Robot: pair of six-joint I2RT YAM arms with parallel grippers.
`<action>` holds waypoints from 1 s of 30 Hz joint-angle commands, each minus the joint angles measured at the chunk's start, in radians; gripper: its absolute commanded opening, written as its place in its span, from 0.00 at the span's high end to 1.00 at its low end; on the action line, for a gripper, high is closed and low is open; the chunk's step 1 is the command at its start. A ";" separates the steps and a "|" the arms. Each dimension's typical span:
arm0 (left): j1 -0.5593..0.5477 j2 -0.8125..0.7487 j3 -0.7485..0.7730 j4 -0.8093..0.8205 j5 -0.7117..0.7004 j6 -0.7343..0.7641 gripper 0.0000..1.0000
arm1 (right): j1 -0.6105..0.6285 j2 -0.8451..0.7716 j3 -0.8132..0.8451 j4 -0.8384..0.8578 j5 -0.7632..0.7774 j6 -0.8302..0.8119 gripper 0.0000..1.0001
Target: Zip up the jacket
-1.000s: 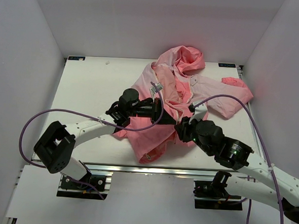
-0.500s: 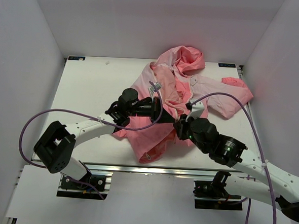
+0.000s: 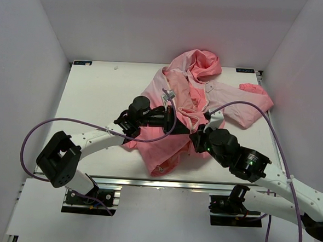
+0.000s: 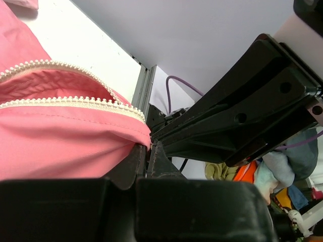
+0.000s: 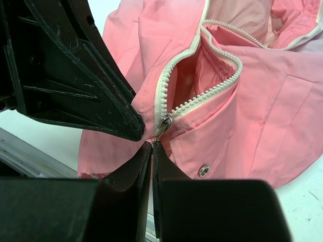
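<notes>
The pink jacket lies crumpled at the table's back middle, hood at the far end. Its white zipper is spread open above the metal zipper pull. My left gripper is shut on the jacket's hem next to the zipper's lower end; it shows as a black wedge in the right wrist view. My right gripper meets it tip to tip. Its fingertips are shut right at the lower end of the zipper pull.
The white table is walled by white panels on three sides. A pink sleeve reaches toward the right wall. Purple cables arc over both arms. The metal front rail runs along the near edge.
The right arm's wrist swung slightly left, then back right. The left gripper stays shut at the same spot on the jacket; the right gripper has just closed.
</notes>
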 commanded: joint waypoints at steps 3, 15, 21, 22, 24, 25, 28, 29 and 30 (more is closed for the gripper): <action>-0.006 -0.068 -0.005 -0.111 0.053 0.074 1.00 | -0.034 -0.047 0.026 -0.033 0.083 -0.062 0.94; -0.006 -0.096 0.013 -0.275 -0.034 0.198 1.00 | -0.036 -0.012 0.040 -0.068 -0.093 -0.133 0.72; -0.006 -0.083 0.012 -0.223 0.007 0.165 1.00 | -0.036 -0.004 0.027 0.002 -0.233 -0.124 0.65; -0.008 -0.082 0.010 -0.203 0.021 0.160 1.00 | -0.036 -0.004 0.020 0.024 -0.234 -0.115 0.65; -0.008 -0.080 0.006 -0.186 0.033 0.143 1.00 | -0.036 -0.001 0.007 0.042 -0.221 -0.096 0.65; -0.006 -0.082 0.004 -0.167 0.050 0.142 1.00 | -0.036 0.003 0.008 0.036 -0.204 -0.084 0.65; -0.006 -0.085 0.003 -0.125 0.076 0.125 1.00 | -0.036 -0.004 0.013 0.016 -0.097 -0.020 0.65; -0.006 -0.086 0.003 -0.117 0.084 0.116 1.00 | -0.036 -0.010 0.011 0.018 -0.039 -0.004 0.65; -0.006 -0.088 -0.003 -0.107 0.087 0.109 1.00 | -0.036 -0.018 0.007 0.021 -0.018 0.026 0.67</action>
